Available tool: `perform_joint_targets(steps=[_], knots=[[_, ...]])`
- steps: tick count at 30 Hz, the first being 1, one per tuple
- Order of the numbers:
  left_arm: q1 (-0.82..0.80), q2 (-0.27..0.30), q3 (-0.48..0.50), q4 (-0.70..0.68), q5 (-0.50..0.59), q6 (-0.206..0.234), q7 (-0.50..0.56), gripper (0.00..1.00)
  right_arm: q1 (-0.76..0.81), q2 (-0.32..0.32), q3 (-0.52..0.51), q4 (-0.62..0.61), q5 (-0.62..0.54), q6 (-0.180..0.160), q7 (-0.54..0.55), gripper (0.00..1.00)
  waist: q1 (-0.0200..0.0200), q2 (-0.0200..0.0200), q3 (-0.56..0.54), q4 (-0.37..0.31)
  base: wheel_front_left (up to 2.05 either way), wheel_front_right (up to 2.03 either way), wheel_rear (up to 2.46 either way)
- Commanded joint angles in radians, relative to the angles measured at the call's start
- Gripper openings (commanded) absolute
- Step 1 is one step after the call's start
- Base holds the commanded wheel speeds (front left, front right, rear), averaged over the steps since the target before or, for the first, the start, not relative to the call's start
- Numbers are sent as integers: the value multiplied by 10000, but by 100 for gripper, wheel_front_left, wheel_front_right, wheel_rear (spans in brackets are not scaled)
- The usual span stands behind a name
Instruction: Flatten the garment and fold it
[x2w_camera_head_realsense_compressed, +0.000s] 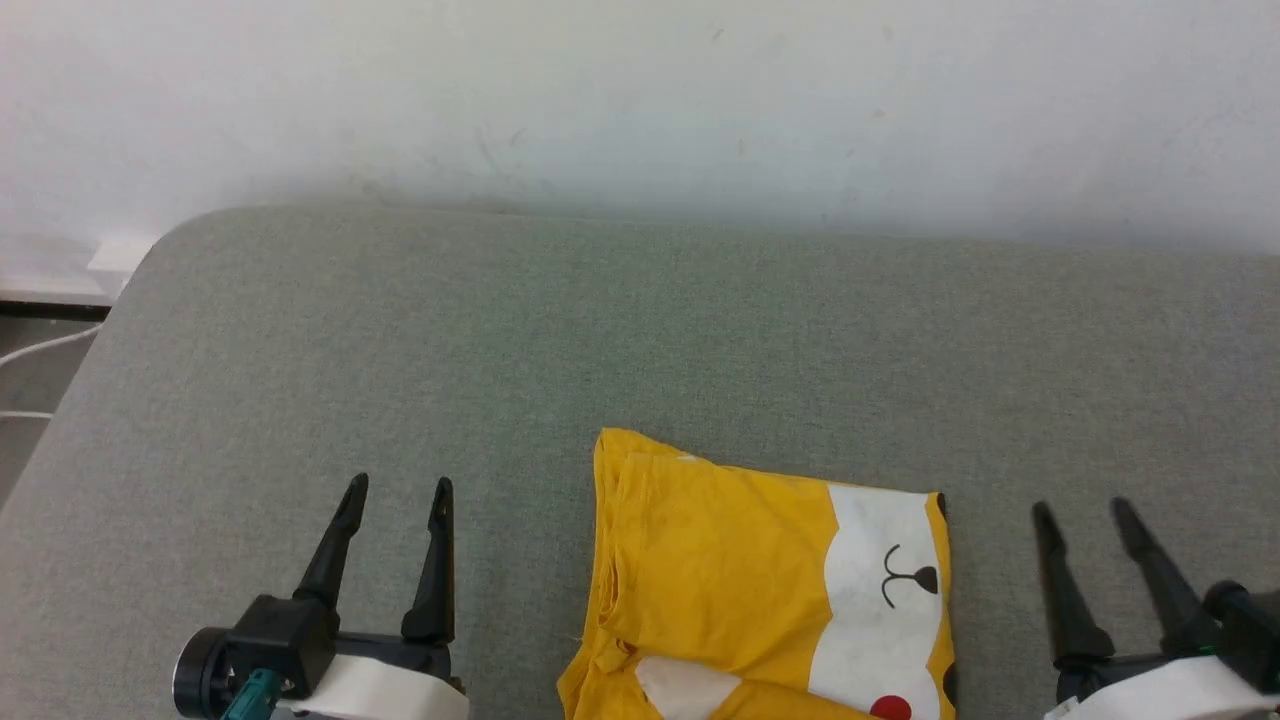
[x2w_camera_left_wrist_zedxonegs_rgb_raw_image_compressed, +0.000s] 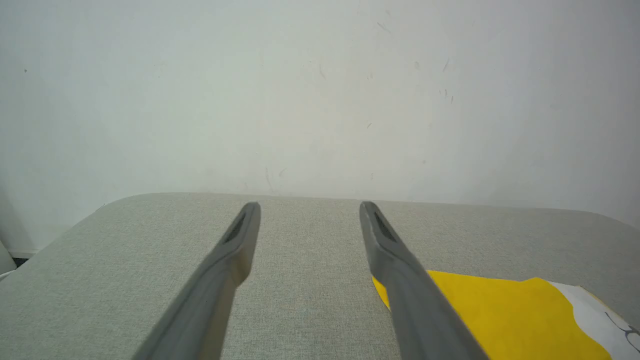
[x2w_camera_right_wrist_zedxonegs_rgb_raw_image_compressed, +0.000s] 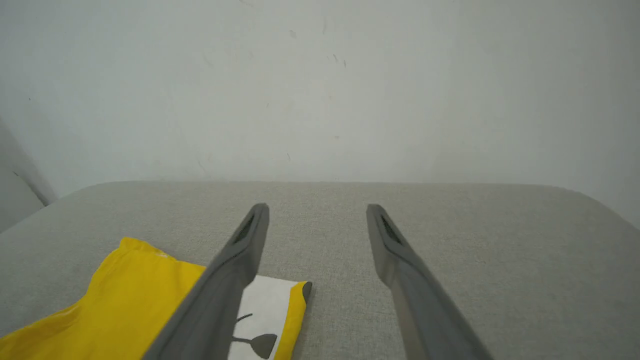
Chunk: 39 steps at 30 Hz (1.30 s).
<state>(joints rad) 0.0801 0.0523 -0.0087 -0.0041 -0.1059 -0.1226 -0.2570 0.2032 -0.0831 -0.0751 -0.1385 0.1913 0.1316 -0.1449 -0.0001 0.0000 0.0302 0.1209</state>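
1. My left pincer (x2w_camera_head_realsense_compressed: 400, 483) and right pincer (x2w_camera_head_realsense_compressed: 1082, 508) both stand wide apart, holding nothing, over the grey padded surface (x2w_camera_head_realsense_compressed: 500, 330).
2. The garment (x2w_camera_head_realsense_compressed: 740, 570) lies between them at the near edge, a compact layered rectangle, touching neither.
3. I judge it light, soft and limp; its layers will slide and sag when lifted.
4. I'd pinch the two far corners through every layer, not the loose middle.

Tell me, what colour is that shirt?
The shirt is yellow with white patches, black marks, a red dot; clearest in head view.
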Motion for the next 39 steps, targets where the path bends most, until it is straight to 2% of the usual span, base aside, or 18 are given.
perform_joint_targets(steps=[1, 7, 9, 12, 17, 23, 24, 25, 28, 32, 35, 39], knots=[[-71, -20, -47, 19, -31, -37, -47, 100, -175, -263, 202, 4, 852, -9, 915, 100, 1, 0, 122, 97, 0, 0, 0], [-183, -20, -242, 104, -83, 21, -47, 100, -451, -1020, 559, 167, 3629, -9, 4988, 100, 1, 0, 501, 402, 0, 0, 0], [-258, -20, -323, 151, -89, 38, -47, 100, -624, -987, 434, 388, 4277, -9, 5952, 100, 1, 0, 640, 548, 0, 0, 0], [-382, -20, -409, 197, -105, 67, -47, 100, -924, -937, 275, 873, 4622, -9, 7018, 100, 1, 0, 851, 786, 0, 0, 0], [-532, -20, -493, 227, -97, 110, -47, 100, -1441, -630, 160, 1890, 4365, -9, 7902, 100, 1, 0, 1109, 1106, 0, 0, 0], [-621, -20, -530, 259, -99, 142, -47, 100, -1861, -370, 618, 2811, 4072, -9, 7954, 100, 1, 0, 1187, 1257, 0, 0, 0], [-627, -20, -527, 263, -100, 147, -47, 100, -1877, -386, 761, 2945, 4004, -9, 7995, 33, 1, 0, 1184, 1255, 0, 0, 0], [-637, -20, -541, 261, -99, 148, -47, 100, -1906, -432, 918, 3007, 3929, -9, 7954, 0, 1, 0, 1177, 1246, 0, 0, 0], [-663, -20, -584, 252, -90, 150, -47, 100, -1969, -514, 1078, 3110, 3793, -9, 7716, 0, 1, 0, 1139, 1184, 0, 0, 0], [-677, -20, -695, 223, -91, 152, -47, 100, -2254, -989, 1501, 3054, 3351, -9, 7198, 0, 1, 0, 1068, 816, 0, 0, 0], [-665, -20, -889, 252, -564, 128, -47, 100, -2614, -1795, 2149, 2783, 2510, -9, 6950, 0, 1, 0, 1060, 271, 0, 0, 0], [-781, -20, -1151, 113, -607, 226, -47, 100, -3311, -3143, 3205, 2229, 1482, -9, 6936, 0, 1, 0, 1192, -719, 0, 0, 0]])
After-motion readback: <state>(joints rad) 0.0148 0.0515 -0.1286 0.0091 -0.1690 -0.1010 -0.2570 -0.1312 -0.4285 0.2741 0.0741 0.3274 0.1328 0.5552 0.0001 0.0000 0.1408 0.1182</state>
